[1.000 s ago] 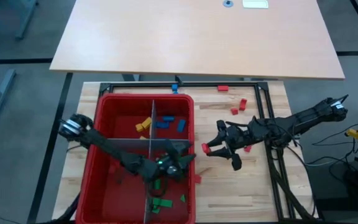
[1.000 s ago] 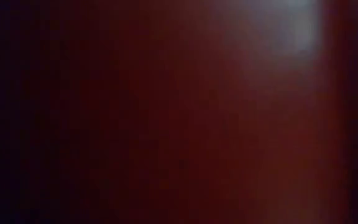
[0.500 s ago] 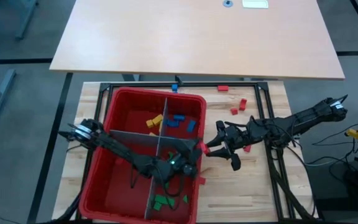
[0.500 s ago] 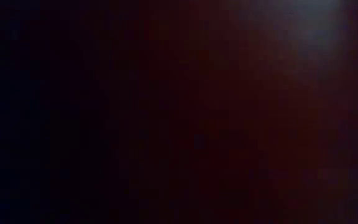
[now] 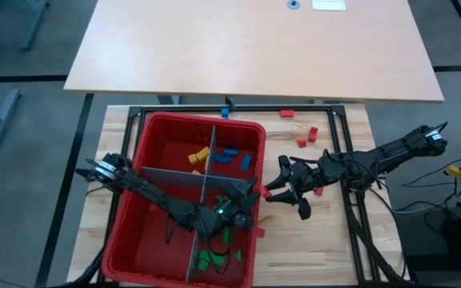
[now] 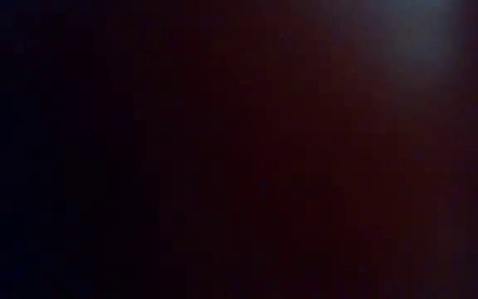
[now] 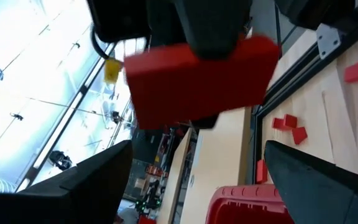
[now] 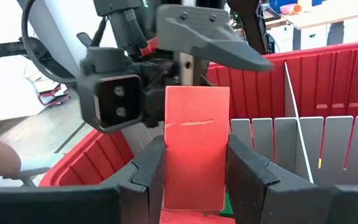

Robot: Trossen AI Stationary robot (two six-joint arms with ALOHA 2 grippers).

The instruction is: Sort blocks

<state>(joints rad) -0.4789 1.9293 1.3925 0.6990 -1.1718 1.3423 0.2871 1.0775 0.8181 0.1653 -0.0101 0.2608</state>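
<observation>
smooth rectangular red block (image 8: pixel 194 146) clamped between right fingers (image 8: pixel 151 171).

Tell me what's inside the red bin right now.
The red bin, split by grey dividers, holds yellow blocks, blue blocks and green blocks in separate compartments. The left gripper hovers above it, hiding whatever lies beneath that arm.

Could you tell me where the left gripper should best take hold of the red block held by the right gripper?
Probably the free end of the red block, which sticks out past the right gripper. Its fingers clamp the near end's narrow sides, so the open left gripper, facing it from the bin side, should close on the exposed end.
</observation>
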